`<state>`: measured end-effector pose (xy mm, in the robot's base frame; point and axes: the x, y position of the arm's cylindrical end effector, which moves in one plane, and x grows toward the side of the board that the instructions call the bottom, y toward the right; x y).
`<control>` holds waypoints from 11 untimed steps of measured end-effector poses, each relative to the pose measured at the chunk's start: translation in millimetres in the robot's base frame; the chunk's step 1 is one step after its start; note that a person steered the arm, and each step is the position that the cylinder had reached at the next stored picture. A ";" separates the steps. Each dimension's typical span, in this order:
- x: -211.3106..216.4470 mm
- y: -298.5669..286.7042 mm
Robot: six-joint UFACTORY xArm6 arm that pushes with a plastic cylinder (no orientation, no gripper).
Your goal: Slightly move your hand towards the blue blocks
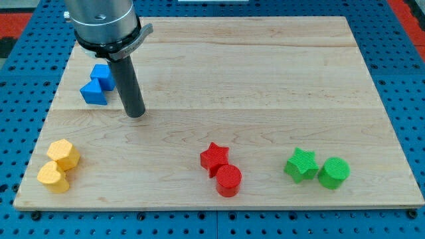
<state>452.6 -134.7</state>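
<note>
Blue blocks (97,85), two of them, touching each other, sat at the wooden board's (265,79) upper left, and my tip (135,114), a bare rod end with nothing to open or close, rested just to their right, not touching them.

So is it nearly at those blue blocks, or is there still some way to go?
Nearly there. My tip already rests just to the view's right of the two blue blocks, a little below them, with only a thin strip of board between. In hand: no move just now. Left: a small nudge toward the view's left. The yellow, red and green pairs along the view's bottom sit far off.
</note>
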 end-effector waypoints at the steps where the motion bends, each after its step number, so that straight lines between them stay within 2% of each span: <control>1: 0.0 0.0; 11: -16.6 -5.4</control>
